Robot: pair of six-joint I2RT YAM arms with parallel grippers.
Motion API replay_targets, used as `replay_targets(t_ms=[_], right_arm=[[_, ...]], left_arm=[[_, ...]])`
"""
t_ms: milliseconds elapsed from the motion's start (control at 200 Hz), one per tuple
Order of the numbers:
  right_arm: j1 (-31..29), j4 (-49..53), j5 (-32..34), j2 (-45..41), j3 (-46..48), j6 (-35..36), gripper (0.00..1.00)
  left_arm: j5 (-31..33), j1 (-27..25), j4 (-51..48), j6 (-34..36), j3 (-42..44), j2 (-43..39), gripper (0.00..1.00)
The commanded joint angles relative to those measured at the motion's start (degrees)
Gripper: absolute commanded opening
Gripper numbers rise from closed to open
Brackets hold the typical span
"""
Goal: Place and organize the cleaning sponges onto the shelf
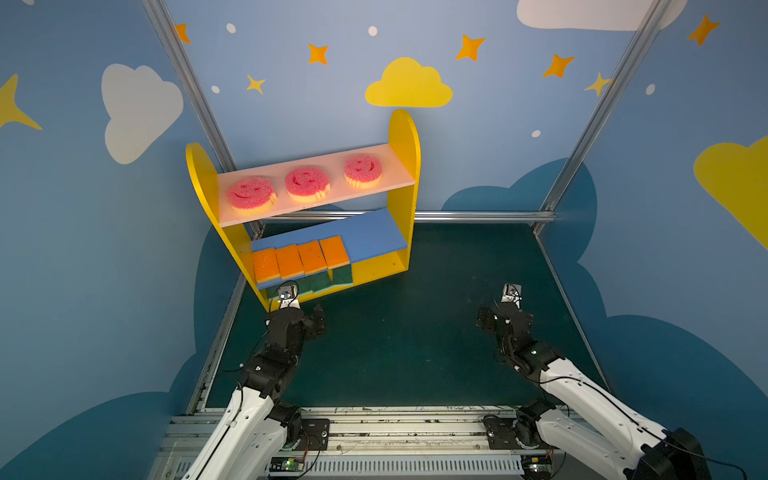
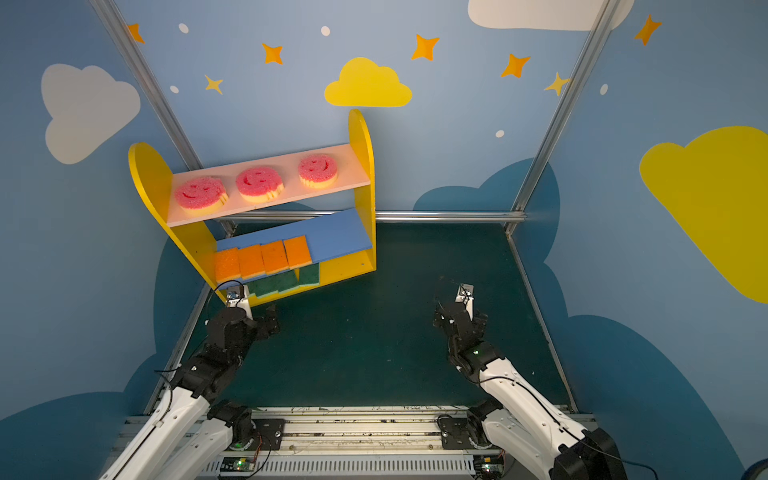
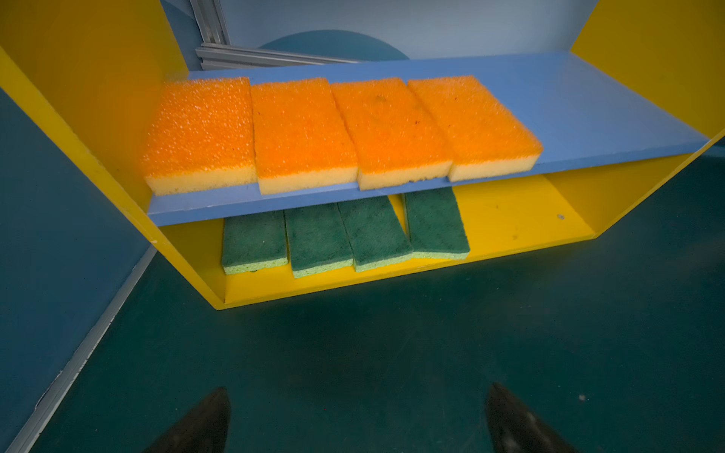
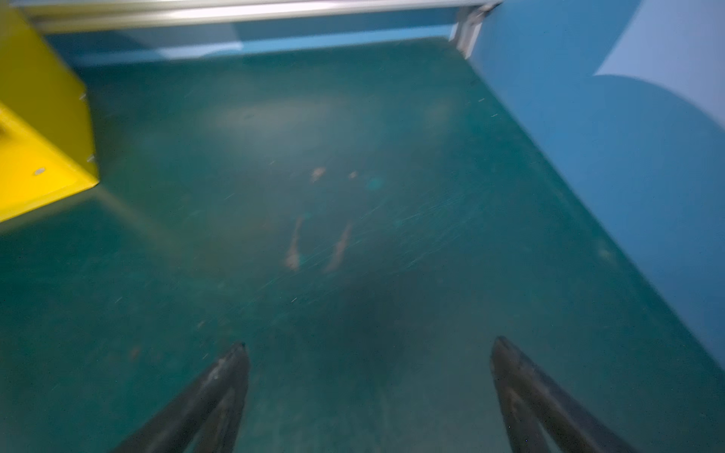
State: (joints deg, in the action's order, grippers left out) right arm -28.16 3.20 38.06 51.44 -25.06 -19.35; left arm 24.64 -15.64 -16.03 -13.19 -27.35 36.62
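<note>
The shelf [image 1: 405, 137] stands at the back left of the green table. Three round pink smiley sponges [image 1: 306, 183] lie in a row on its pink upper board. Several orange sponges [image 3: 306, 129] sit side by side on the blue lower board, and several green sponges [image 3: 345, 235] lie on the yellow base beneath them. My left gripper [image 3: 359, 392] hangs open and empty just in front of the shelf's lower left corner. Over bare table to the right of the shelf [image 4: 39, 117], my right gripper [image 4: 368, 345] is open and empty.
Blue painted walls with metal frame posts [image 1: 598, 112] close in the table [image 1: 415, 332] on three sides. A metal rail [image 1: 478, 216] runs along the back edge behind the shelf. The arms' mounting rail [image 1: 395, 428] lies along the front.
</note>
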Motion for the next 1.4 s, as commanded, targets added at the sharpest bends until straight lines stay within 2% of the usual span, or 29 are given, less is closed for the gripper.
replay_targets(t_ms=[0,90,140,230,330,430,531,626,681,851,956,1046,1121,1181,1241,1336,1397], right_arm=[[2.8,-10.1,4.4,-0.5,2.4,2.3,0.95],[6.5,-10.6,3.6,-0.2,2.2,1.8,0.95],[8.2,-9.9,3.1,-0.4,1.7,2.6,0.95],[11.3,-6.2,-0.9,-0.2,0.7,4.0,0.95],[12.7,-14.9,-2.8,2.6,4.7,4.7,0.95],[12.8,-23.7,-0.5,6.6,7.7,6.7,0.95],[13.4,-27.4,0.5,8.1,8.3,6.1,0.96],[14.4,-33.8,-0.1,9.2,10.4,5.9,0.96],[14.9,-33.4,-0.4,9.7,9.9,6.0,0.97],[15.6,-40.8,-0.8,13.6,11.1,8.2,0.97],[16.4,-49.0,-0.9,18.1,12.6,9.4,0.97],[16.2,-40.9,-2.5,18.4,8.8,8.5,0.97],[15.8,-41.1,-2.2,19.6,7.8,9.6,0.97],[15.8,-42.1,-2.4,19.4,8.6,9.8,0.96],[15.8,-42.2,-3.0,19.0,9.3,10.0,0.96],[15.8,-45.6,-4.2,18.6,10.5,10.8,0.95],[15.4,-47.5,-5.0,18.6,11.4,12.0,0.95]], left_arm=[[1.8,1.5,10.5,6.6,3.9,0.7,1.00],[-2.3,5.2,17.7,7.9,8.2,1.6,1.00],[-5.2,7.8,18.4,7.8,8.4,3.2,1.00],[-6.7,9.2,21.6,8.3,7.9,6.6,1.00],[-8.5,10.0,26.2,8.7,6.9,12.7,1.00],[-8.8,10.7,31.2,9.0,6.1,20.5,1.00],[-11.3,11.8,36.1,10.1,7.0,26.1,1.00],[-14.0,14.4,40.5,7.8,7.6,29.6,1.00],[-14.1,15.4,42.6,6.8,7.1,31.8,1.00],[-15.6,15.7,51.7,6.0,7.0,37.1,1.00],[-17.9,15.6,49.5,8.2,4.8,38.7,1.00],[-20.4,15.6,50.4,10.7,4.3,39.8,1.00],[-22.0,15.5,51.3,12.3,4.7,39.9,1.00],[-20.8,14.7,57.4,14.4,6.7,41.0,1.00],[-18.6,14.6,63.8,13.5,8.1,45.0,1.00],[-20.2,14.1,74.6,15.1,10.0,51.9,1.00],[-19.9,13.8,75.4,15.5,9.6,53.1,1.00]])
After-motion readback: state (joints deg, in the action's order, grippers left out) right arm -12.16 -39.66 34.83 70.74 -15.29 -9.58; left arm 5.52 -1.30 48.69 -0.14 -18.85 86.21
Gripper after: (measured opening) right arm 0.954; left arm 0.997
